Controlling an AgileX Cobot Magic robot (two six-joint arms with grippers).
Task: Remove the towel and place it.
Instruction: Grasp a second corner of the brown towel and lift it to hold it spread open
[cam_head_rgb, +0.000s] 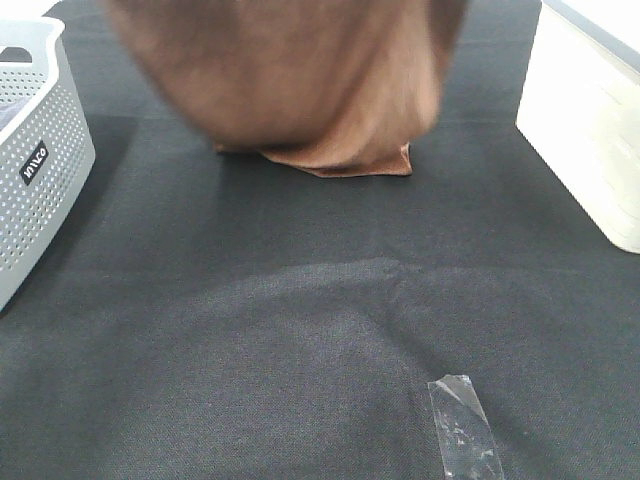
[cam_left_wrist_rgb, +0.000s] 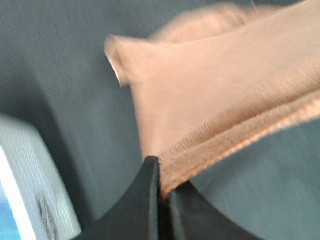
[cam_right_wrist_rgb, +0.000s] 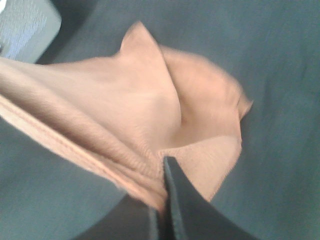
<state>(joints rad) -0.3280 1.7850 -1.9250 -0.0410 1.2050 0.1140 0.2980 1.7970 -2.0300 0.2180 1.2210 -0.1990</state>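
The reddish-brown towel (cam_head_rgb: 300, 80) hangs blurred at the top of the exterior high view, lifted above the black table cloth (cam_head_rgb: 300, 330), with its lower end (cam_head_rgb: 350, 160) still resting on the cloth. Both arms are out of that view. In the left wrist view my left gripper (cam_left_wrist_rgb: 162, 187) is shut on the towel's stitched edge (cam_left_wrist_rgb: 235, 137). In the right wrist view my right gripper (cam_right_wrist_rgb: 162, 200) is shut on a bunched edge of the towel (cam_right_wrist_rgb: 125, 125), which sags between the two grips.
A white perforated basket (cam_head_rgb: 40, 160) stands at the left edge, also seen as a basket (cam_left_wrist_rgb: 30, 190) in the left wrist view. A white lidded bin (cam_head_rgb: 590, 130) sits at the right. A clear strip of tape (cam_head_rgb: 463, 425) lies on the cloth near the front.
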